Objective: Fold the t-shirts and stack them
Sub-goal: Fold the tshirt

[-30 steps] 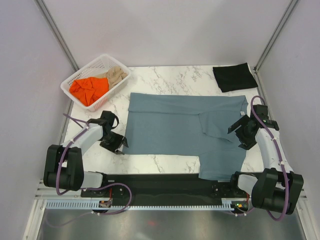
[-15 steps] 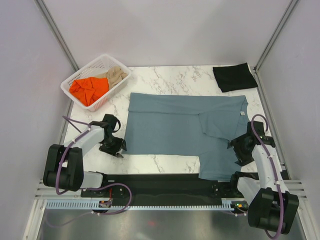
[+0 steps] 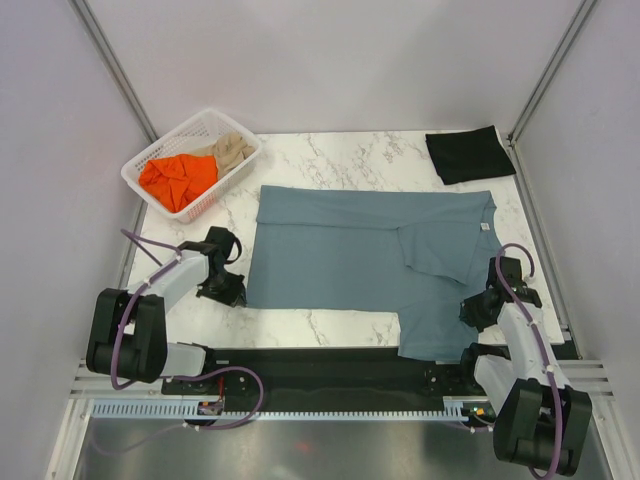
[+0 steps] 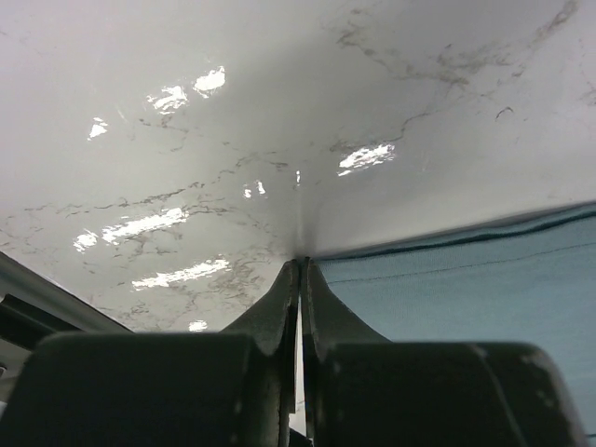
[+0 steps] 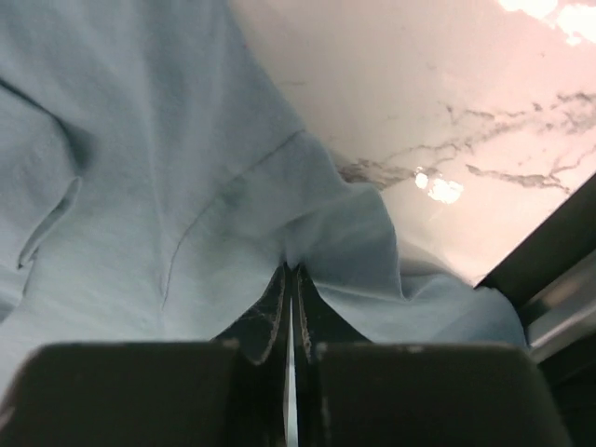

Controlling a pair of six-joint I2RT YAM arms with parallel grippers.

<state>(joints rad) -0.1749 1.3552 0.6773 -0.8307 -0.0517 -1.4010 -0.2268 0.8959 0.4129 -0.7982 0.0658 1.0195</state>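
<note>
**Two grippers clamped on the blue-grey t-shirt's near edge**

Both of my grippers sit low on the table (image 3: 340, 155), at opposite ends of the blue-grey t-shirt (image 3: 340, 245).

On my left wrist view the left gripper (image 4: 300, 265) has its fingers pressed together. The cloth's dark hem edge runs straight into the tips, so it pinches the shirt's near left corner.

On the right wrist view the right gripper (image 5: 291, 270) is closed as well, with the fabric puckered and gathered into its tips. From above, that grip is on the right edge of the sleeve (image 3: 435, 325) that reaches toward the arm bases.

The shirt lies flat with its long axis across the table, left to right. Its hem points left, and its neck end with the small white neck label (image 3: 483, 227) points right. The body of the shirt spreads between the two grippers and away from them.

Farther back, a folded black t-shirt (image 3: 467, 154) rests in the far right corner, slightly apart from the blue-grey one. At the far left stands a white lattice basket (image 3: 205, 115), tilted diagonally to the table edge. It holds a crumpled orange t-shirt (image 3: 178, 178) and a beige t-shirt (image 3: 232, 149) behind it.
</note>
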